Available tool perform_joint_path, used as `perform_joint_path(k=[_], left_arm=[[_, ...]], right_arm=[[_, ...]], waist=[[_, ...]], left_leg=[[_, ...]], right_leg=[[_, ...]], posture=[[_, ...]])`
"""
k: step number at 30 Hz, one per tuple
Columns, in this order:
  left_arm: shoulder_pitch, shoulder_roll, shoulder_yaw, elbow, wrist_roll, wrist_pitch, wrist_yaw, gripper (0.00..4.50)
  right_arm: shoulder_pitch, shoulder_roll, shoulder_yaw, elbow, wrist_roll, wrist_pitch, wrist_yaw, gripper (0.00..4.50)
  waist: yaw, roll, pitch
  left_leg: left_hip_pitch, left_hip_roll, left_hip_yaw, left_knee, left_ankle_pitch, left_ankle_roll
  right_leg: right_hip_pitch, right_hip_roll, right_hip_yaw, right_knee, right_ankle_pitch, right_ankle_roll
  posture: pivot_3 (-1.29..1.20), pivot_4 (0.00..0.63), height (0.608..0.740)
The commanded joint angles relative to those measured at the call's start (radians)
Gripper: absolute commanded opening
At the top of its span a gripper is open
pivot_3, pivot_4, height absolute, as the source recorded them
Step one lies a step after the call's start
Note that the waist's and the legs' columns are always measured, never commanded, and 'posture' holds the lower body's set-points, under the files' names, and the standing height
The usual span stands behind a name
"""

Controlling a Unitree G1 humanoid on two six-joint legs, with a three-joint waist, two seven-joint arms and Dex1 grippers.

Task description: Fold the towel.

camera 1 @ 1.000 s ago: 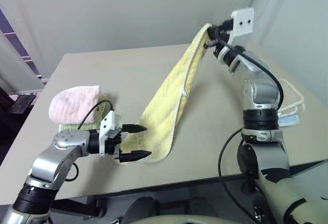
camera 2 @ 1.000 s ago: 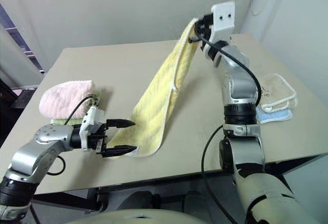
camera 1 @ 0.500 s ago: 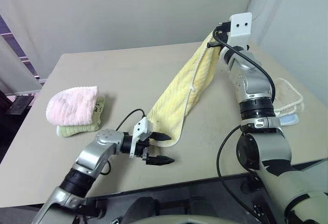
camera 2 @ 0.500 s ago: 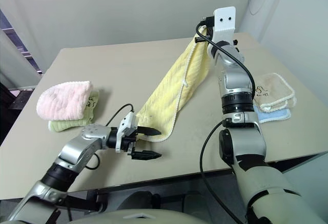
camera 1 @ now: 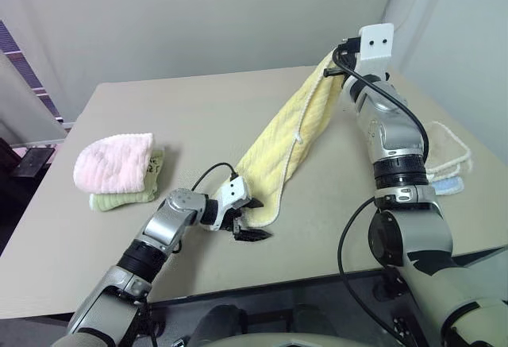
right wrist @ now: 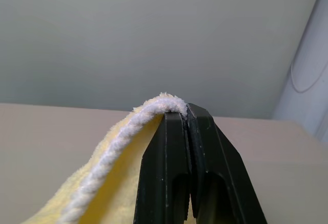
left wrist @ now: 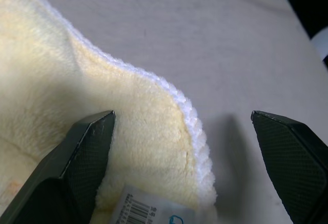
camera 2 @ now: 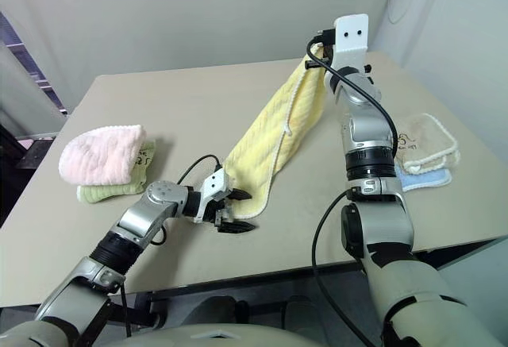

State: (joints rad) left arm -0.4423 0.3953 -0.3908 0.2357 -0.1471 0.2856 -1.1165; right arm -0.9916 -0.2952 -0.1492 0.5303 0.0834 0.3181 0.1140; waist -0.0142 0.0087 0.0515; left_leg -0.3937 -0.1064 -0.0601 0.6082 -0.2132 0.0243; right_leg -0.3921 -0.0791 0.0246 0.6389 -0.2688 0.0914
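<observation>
The pale yellow towel (camera 1: 290,136) hangs in a long slanted band from my raised right gripper (camera 1: 333,57) down to the table. That gripper is shut on the towel's whitish top edge (right wrist: 154,108), with the pads (right wrist: 174,131) pressed together. The towel's lower end (camera 1: 266,204) rests on the table near the front. My left gripper (camera 1: 246,221) is open, low over the table, at that lower corner. In the left wrist view the corner with its white label (left wrist: 148,208) lies between the spread fingers (left wrist: 87,152), nearer one of them.
A pink fluffy towel (camera 1: 115,160) lies on a green folded cloth (camera 1: 119,200) at the table's left. A beige folded towel (camera 1: 448,148) sits on a blue one (camera 1: 448,186) at the right edge. The beige table (camera 1: 182,109) reaches back to a plain wall.
My left gripper has moved right and down to the towel's lower corner, staying open. The right gripper shifted slightly right and lower, and the towel's lower end slid right with it.
</observation>
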Motion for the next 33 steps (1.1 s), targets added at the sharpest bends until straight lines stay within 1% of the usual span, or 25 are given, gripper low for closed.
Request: perform_joint_path(k=[1,4,5,6,8,11,12,13,14,15,16,17,22,25,29,31,33], left_arm=[[-0.032,-0.028,-0.025,0.029,0.048,0.005,0.034,4.5],[-0.04,-0.038,-0.052,0.026,0.063,0.036,0.015,4.5],[-0.041,-0.038,-0.06,0.027,0.073,0.042,0.015,4.1],[-0.039,-0.032,-0.07,0.022,0.078,0.062,0.004,3.88],[-0.033,-0.015,-0.084,0.007,0.094,0.099,-0.003,3.23],[-0.029,0.029,-0.114,-0.014,0.128,0.118,-0.031,2.11],[-0.029,0.038,-0.12,-0.021,0.132,0.125,-0.037,1.81],[-0.03,0.042,-0.124,-0.024,0.134,0.128,-0.039,1.44],[-0.031,0.043,-0.126,-0.025,0.136,0.131,-0.039,1.17],[-0.033,0.042,-0.128,-0.024,0.137,0.136,-0.039,0.76],[-0.036,0.042,-0.131,-0.022,0.137,0.143,-0.043,0.49],[-0.039,0.041,-0.132,-0.018,0.137,0.148,-0.046,0.08],[-0.057,0.022,-0.119,0.011,0.134,0.125,-0.04,0.03],[-0.076,0.011,-0.052,0.015,0.083,0.138,-0.041,0.03],[-0.099,0.039,0.123,-0.065,-0.1,0.222,-0.1,0.03],[-0.113,0.086,0.207,-0.12,-0.207,0.303,-0.155,0.03],[-0.146,0.131,0.295,-0.125,-0.288,0.362,-0.174,0.03]], right_arm=[[-0.009,-0.016,-0.014,-0.061,-0.003,-0.017,-0.02,0.05],[0.002,-0.019,-0.016,-0.076,-0.001,-0.011,-0.028,0.05],[0.004,-0.019,-0.017,-0.081,0.001,-0.009,-0.029,0.0],[0.009,-0.021,-0.016,-0.089,0.0,-0.007,-0.03,0.0],[0.016,-0.027,-0.015,-0.1,-0.002,-0.004,-0.031,0.0],[0.024,-0.038,-0.014,-0.111,-0.005,-0.002,-0.032,0.0],[0.025,-0.041,-0.013,-0.113,-0.005,-0.001,-0.032,0.0],[0.027,-0.043,-0.011,-0.115,-0.007,-0.002,-0.034,0.0],[0.028,-0.046,-0.01,-0.117,-0.008,-0.002,-0.035,0.0],[0.03,-0.047,-0.008,-0.119,-0.009,-0.003,-0.037,0.0],[0.031,-0.048,-0.007,-0.121,-0.009,-0.003,-0.038,0.0],[0.032,-0.048,-0.007,-0.124,-0.009,-0.002,-0.039,0.0],[0.045,-0.056,-0.009,-0.139,-0.012,0.001,-0.045,0.0],[0.056,-0.066,-0.017,-0.152,-0.008,0.008,-0.046,0.0],[0.079,-0.082,-0.028,-0.161,-0.007,0.014,-0.053,0.0],[0.09,-0.09,-0.035,-0.163,-0.006,0.017,-0.058,0.0],[0.1,-0.106,-0.043,-0.167,-0.007,0.018,-0.06,0.0]], waist=[[0.001,0.0,0.0],[0.001,0.0,0.0],[0.001,0.0,0.0],[0.0,0.0,0.0],[0.0,0.0,0.0],[-0.002,-0.001,0.0],[-0.003,-0.001,0.0],[-0.004,-0.001,-0.001],[-0.004,-0.001,-0.001],[-0.004,-0.001,-0.001],[-0.004,-0.001,-0.001],[-0.004,-0.001,-0.001],[-0.003,-0.001,-0.001],[0.0,-0.001,0.0],[-0.002,-0.002,0.0],[-0.006,-0.002,0.001],[-0.006,-0.002,0.001]], left_leg=[[0.0,0.0,0.0,0.001,0.0,0.0],[0.0,0.0,0.0,0.003,0.0,0.0],[0.0,0.0,0.0,0.003,0.0,0.0],[0.0,0.0,0.0,0.004,0.0,0.0],[0.001,0.0,0.0,0.004,0.0,0.0],[0.001,0.0,0.0,0.003,0.0,0.0],[0.001,0.0,0.0,0.003,0.0,0.0],[0.001,0.0,0.0,0.003,0.0,0.0],[0.001,0.0,0.0,0.003,0.0,0.001],[0.001,0.0,0.0,0.003,0.0,0.001],[0.001,0.0,-0.001,0.003,0.0,0.001],[0.001,0.0,-0.001,0.003,0.0,0.001],[0.001,0.0,-0.002,0.004,0.001,0.001],[0.001,0.0,-0.002,0.004,0.001,0.001],[0.0,0.0,-0.002,0.005,0.001,0.002],[-0.002,0.0,-0.002,0.005,0.001,0.002],[-0.004,0.0,-0.002,0.005,0.001,0.002]], right_leg=[[0.0,0.0,0.0,0.0,0.0,0.0],[0.001,0.0,0.0,0.001,0.0,0.0],[0.001,0.0,0.0,0.001,0.0,0.0],[0.001,0.0,0.0,0.002,0.0,0.0],[0.001,0.0,0.0,0.002,0.0,0.0],[0.001,0.0,0.0,0.003,0.0,0.0],[0.001,0.0,0.0,0.004,0.0,0.0],[0.001,0.0,0.0,0.005,0.0,0.0],[0.001,0.0,0.0,0.006,0.0,0.0],[0.001,0.0,0.0,0.007,0.0,0.001],[0.001,0.001,0.0,0.007,-0.001,0.0],[0.001,0.001,0.0,0.008,-0.001,-0.001],[0.002,0.001,0.0,0.007,-0.002,-0.002],[0.002,0.0,0.0,0.007,-0.002,-0.002],[0.001,0.0,0.0,0.008,-0.002,-0.002],[-0.001,0.001,0.0,0.008,-0.002,-0.002],[-0.003,0.001,0.0,0.009,-0.002,-0.002]], posture=[[0.0,0.0,0.74],[0.0,0.0,0.74],[0.0,0.0,0.74],[0.0,0.0,0.74],[0.0,0.0,0.74],[0.0,0.0,0.74],[0.0,0.0,0.74],[0.0,0.0,0.74],[0.0,0.0,0.74],[0.0,0.0,0.74],[0.0,0.0,0.74],[0.0,0.0,0.74],[0.0,0.0,0.74],[0.0,0.0,0.74],[0.0,0.0,0.74],[0.0,0.0,0.74],[0.0,0.0,0.74]])
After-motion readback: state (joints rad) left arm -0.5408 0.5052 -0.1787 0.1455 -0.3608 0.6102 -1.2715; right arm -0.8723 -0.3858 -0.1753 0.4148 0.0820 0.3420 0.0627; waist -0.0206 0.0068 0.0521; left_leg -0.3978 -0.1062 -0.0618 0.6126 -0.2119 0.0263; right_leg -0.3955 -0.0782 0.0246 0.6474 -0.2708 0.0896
